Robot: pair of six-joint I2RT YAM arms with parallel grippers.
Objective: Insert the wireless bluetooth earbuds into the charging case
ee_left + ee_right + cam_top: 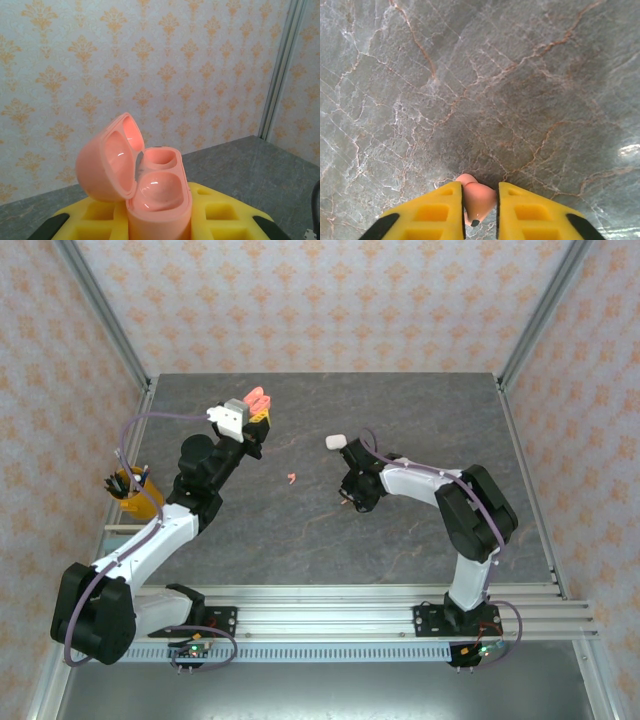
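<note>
A salmon pink charging case (pixel 159 197) stands upright between the yellow fingers (pixel 227 212) of my left gripper (pixel 160 212), which is shut on its body. Its lid hangs open to the left and both wells are empty. From above, the case (pixel 259 398) is held raised over the table's back left by the left gripper (pixel 255 420). My right gripper (pixel 480 195) points down at the table, its yellow pads closed against a pink earbud (pixel 479 196) at the surface. In the top view this gripper (pixel 348 498) is mid-table. Another pink earbud (pixel 291 477) lies loose to its left.
A white pebble-shaped case (pixel 334 441) lies shut on the table just behind the right gripper. An orange pen holder (pixel 135 490) stands at the left edge beside the left arm. Grey marbled tabletop (pixel 420 410) stretches to the back and right.
</note>
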